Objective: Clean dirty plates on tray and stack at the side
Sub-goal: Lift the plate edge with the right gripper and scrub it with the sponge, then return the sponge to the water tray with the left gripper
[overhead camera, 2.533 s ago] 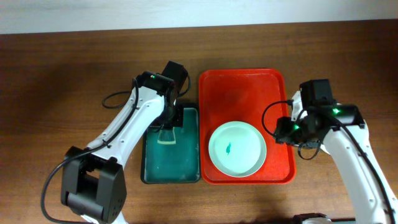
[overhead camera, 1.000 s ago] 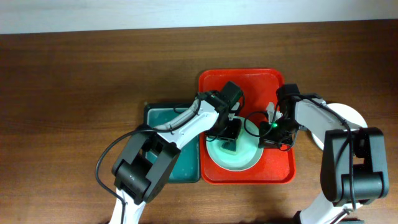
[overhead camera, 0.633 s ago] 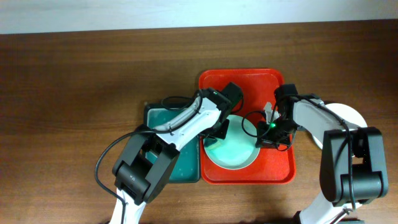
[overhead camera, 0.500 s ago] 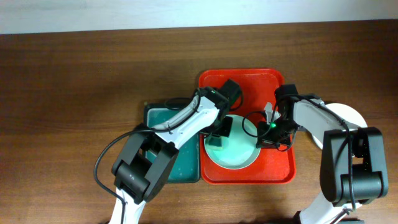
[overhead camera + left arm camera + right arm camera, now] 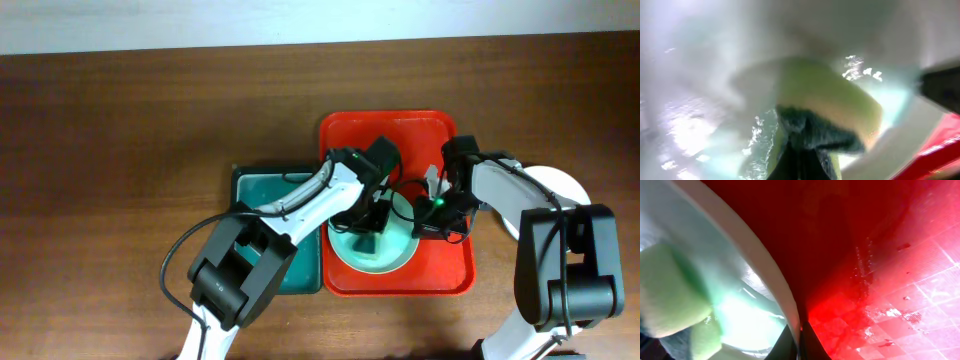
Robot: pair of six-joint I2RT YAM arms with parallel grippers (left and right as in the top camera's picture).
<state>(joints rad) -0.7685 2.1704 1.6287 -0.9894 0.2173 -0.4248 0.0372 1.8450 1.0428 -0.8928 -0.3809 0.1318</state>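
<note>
Holds a yellow-green sponge point(image 5: 825, 100) clenched in the left hand point(image 5: 366, 238) and presses it flat against the wet inner face of the mint plate point(image 5: 392, 262). Grasps the right rim of that plate with the right hand point(image 5: 431, 212), one dark finger on either side of the rim, as seen at the bottom of the right wrist view.

Places the mint plate in the lower half of the red tray point(image 5: 400, 130), at centre right of the overhead frame, fully inside the tray rim. Shows water glare on the plate around the sponge in the left wrist view, with a strip of tray at lower right. Shows droplets on the tray floor right of the plate rim in the right wrist view.

Locates a white plate point(image 5: 562, 184) on the bench point(image 5: 120, 150) right of the tray, partly covered by the right arm. Locates a dark teal basin point(image 5: 255, 186) just beside the tray's left edge, crossed by the left arm.
</note>
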